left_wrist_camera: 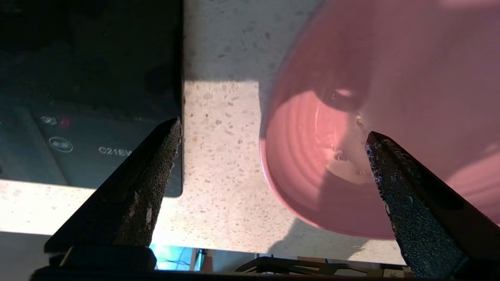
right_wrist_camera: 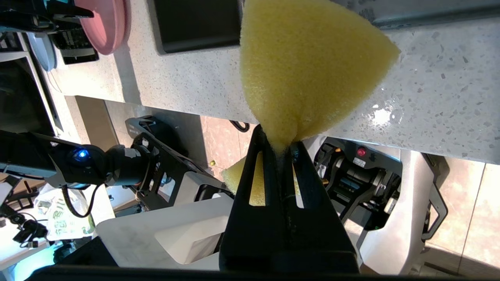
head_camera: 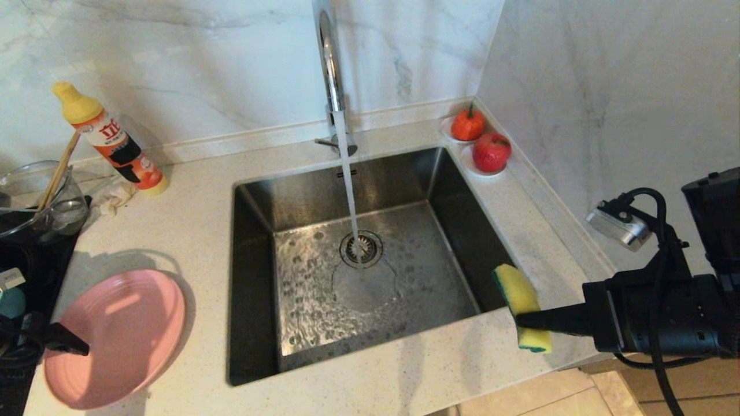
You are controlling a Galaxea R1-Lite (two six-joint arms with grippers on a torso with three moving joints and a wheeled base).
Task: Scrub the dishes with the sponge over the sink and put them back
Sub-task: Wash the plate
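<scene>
The pink plate (head_camera: 124, 332) (left_wrist_camera: 375, 78) lies flat on the counter left of the sink (head_camera: 451, 190). My left gripper (head_camera: 60, 338) (left_wrist_camera: 273, 156) hangs open at the plate's near-left rim, one finger over the plate and the other over the black cooktop's edge, touching nothing. A teal-blue bowl (head_camera: 11, 301) peeks in at the left edge, mostly hidden. My right gripper (head_camera: 526, 319) (right_wrist_camera: 279, 146) is shut on the yellow sponge (head_camera: 517, 294) (right_wrist_camera: 308, 66), held upright over the sink's near-right corner. Water runs from the tap (head_camera: 330, 63) onto the drain (head_camera: 361, 248).
A black cooktop (head_camera: 34, 260) (left_wrist_camera: 90, 78) borders the plate on the left, carrying a glass bowl (head_camera: 40, 199) with chopsticks. A yellow-capped bottle (head_camera: 113, 141) stands by the back wall. Two red fruits (head_camera: 491, 152) sit on small dishes at the back right corner.
</scene>
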